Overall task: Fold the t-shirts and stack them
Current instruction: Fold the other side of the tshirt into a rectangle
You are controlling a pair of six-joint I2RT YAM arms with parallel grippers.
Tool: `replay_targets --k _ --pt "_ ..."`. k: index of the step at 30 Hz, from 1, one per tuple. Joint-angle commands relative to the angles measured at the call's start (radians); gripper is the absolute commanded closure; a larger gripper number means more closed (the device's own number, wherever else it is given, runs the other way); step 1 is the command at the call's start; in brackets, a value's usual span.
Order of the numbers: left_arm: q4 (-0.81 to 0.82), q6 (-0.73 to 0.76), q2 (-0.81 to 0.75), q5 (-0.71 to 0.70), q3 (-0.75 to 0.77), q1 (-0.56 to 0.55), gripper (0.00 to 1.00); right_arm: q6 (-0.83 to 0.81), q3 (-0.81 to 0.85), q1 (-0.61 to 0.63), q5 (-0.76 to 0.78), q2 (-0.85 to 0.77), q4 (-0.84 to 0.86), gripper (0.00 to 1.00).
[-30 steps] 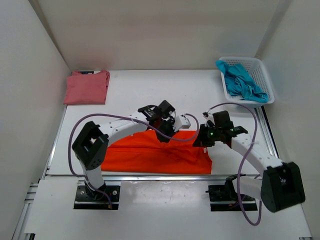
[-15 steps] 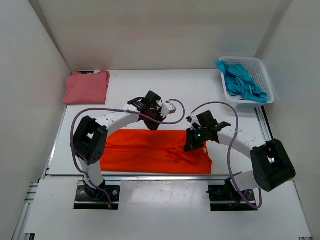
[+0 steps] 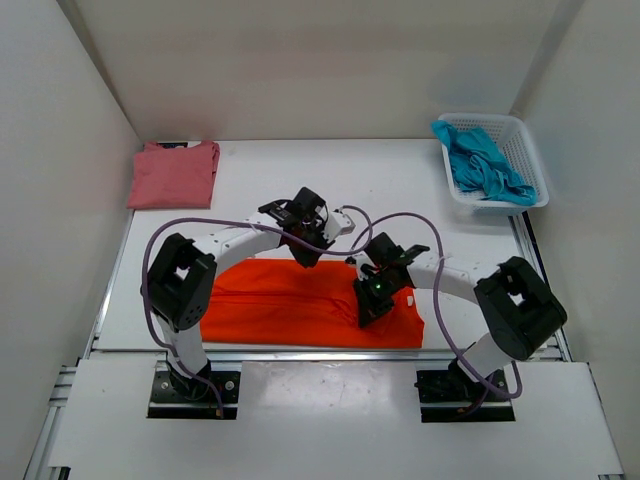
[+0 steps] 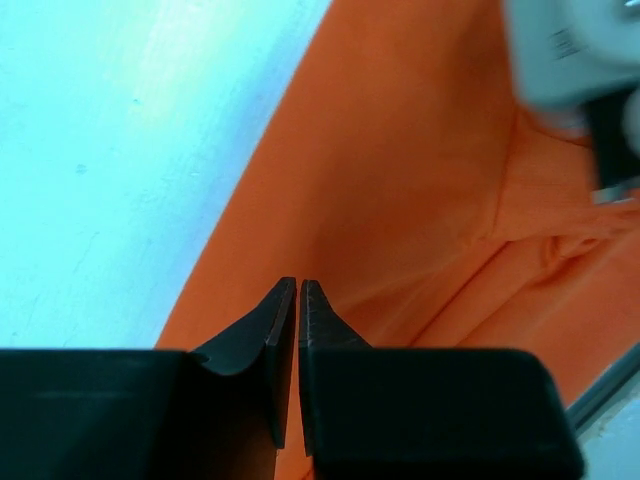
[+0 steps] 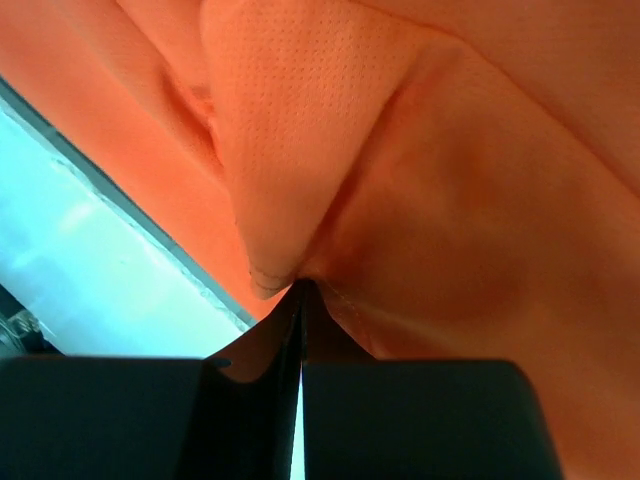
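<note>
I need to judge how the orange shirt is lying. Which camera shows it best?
Top external: the orange t-shirt shows nearly whole, spread along the near edge of the table. The left wrist view shows only one edge against the table; the right wrist view only a raised fold at the right gripper.

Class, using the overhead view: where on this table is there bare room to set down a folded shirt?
Free: the far table strip between pink t-shirt and basket; also the right side between basket and orange t-shirt. Crowded: the near middle, where left gripper and right gripper sit over the orange t-shirt.
</note>
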Motion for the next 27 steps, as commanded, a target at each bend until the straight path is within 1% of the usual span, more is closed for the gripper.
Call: replay_targets --k 1,3,4,7,10,12,13,14,17,19,21,23,27 --pt "-0.032 0.012 -0.049 0.045 0.028 -0.024 0.82 -0.019 0.033 0.024 0.019 0.031 -0.041 1.00" --pt "-0.043 0.004 -0.032 0.070 0.038 -0.031 0.80 0.006 0.016 0.038 0.042 0.017 -0.009 1.00" --pt "-0.049 0.000 -0.033 0.105 0.042 -0.037 0.79 0.028 0.009 0.023 0.043 0.002 -0.006 1.00" --pt "-0.058 -0.029 -0.018 0.191 0.058 -0.043 0.75 0.106 -0.060 -0.029 0.054 -0.093 0.081 1.00" --pt "-0.057 -0.054 -0.018 0.265 0.064 -0.049 0.67 0.172 -0.134 -0.086 0.053 -0.228 0.147 1.00" --pt "-0.046 -0.065 -0.009 0.298 0.073 -0.064 0.59 0.211 -0.175 -0.137 0.048 -0.319 0.185 0.99" --pt "-0.031 -0.080 -0.004 0.302 0.073 -0.075 0.59 0.240 -0.212 -0.146 0.051 -0.377 0.207 1.00" --pt "-0.013 -0.082 0.002 0.305 0.076 -0.095 0.56 0.267 -0.250 -0.183 0.051 -0.426 0.221 1.00" --pt "0.018 -0.100 0.048 0.288 0.085 -0.149 0.53 0.312 -0.329 -0.268 0.016 -0.501 0.252 1.00" --pt "0.031 -0.108 0.082 0.291 0.094 -0.181 0.53 0.307 -0.347 -0.301 -0.007 -0.505 0.244 1.00" --pt "0.052 -0.112 0.109 0.277 0.090 -0.212 0.53 0.303 -0.354 -0.298 -0.001 -0.491 0.227 0.99" --pt "0.063 -0.111 0.117 0.268 0.072 -0.218 0.53 0.318 -0.364 -0.287 0.010 -0.473 0.218 1.00" --pt "0.051 -0.089 0.136 0.181 0.021 -0.224 0.55 0.349 -0.399 -0.303 0.034 -0.410 0.218 1.00"
